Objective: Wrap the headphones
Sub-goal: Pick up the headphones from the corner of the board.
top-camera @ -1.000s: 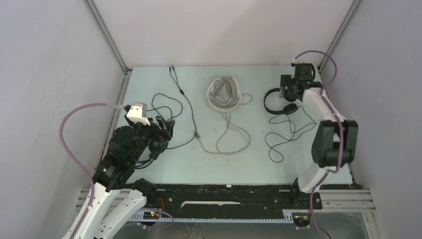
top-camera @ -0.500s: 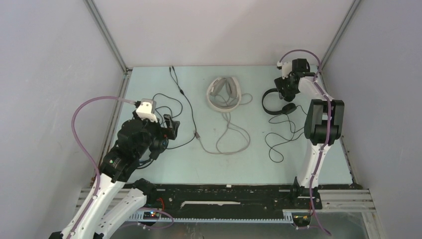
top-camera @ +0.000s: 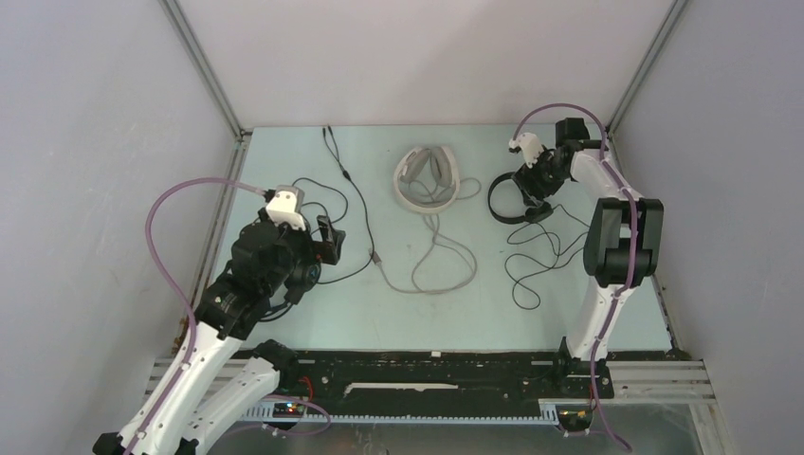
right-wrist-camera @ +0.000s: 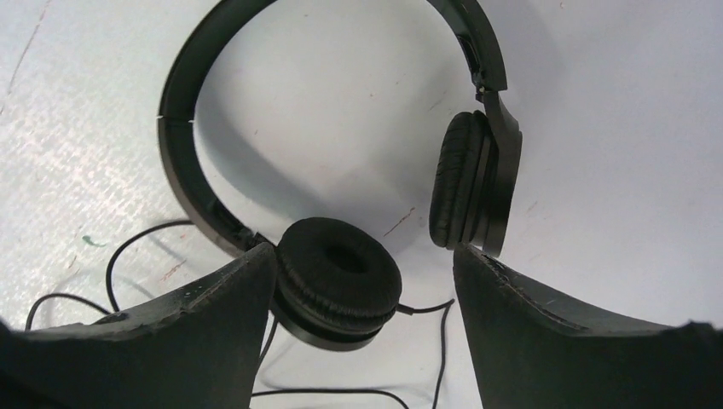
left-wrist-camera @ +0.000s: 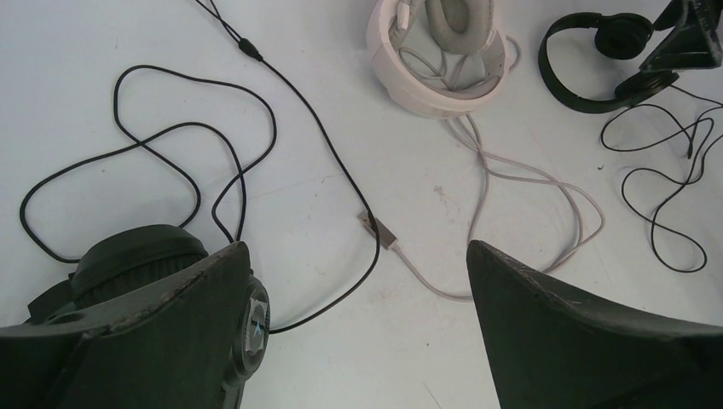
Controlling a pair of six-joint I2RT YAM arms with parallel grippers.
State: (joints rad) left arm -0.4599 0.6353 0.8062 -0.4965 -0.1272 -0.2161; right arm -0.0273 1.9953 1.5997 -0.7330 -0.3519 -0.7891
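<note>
The small all-black headphones [top-camera: 502,201] lie at the back right, with their thin cable [top-camera: 536,258] looped in front of them. My right gripper [top-camera: 529,190] is open just above them. In the right wrist view its jaws [right-wrist-camera: 365,251] straddle one ear pad [right-wrist-camera: 337,277], and the left finger touches that pad. The white-grey headphones [top-camera: 427,180] lie at the back centre, trailing their cable [top-camera: 441,267]. My left gripper [top-camera: 327,239] is open and empty over the table. A black ear cup [left-wrist-camera: 136,256] of the third headphones shows behind its left finger; the headband is hidden.
A long black cable [top-camera: 349,185] runs from the back edge and loops at the left, passing next to the white cable's end. The enclosure walls and frame posts [top-camera: 204,71] stand close on three sides.
My right wrist has swung left and down onto the small black headphones, which have shifted slightly left. My left gripper has barely moved.
</note>
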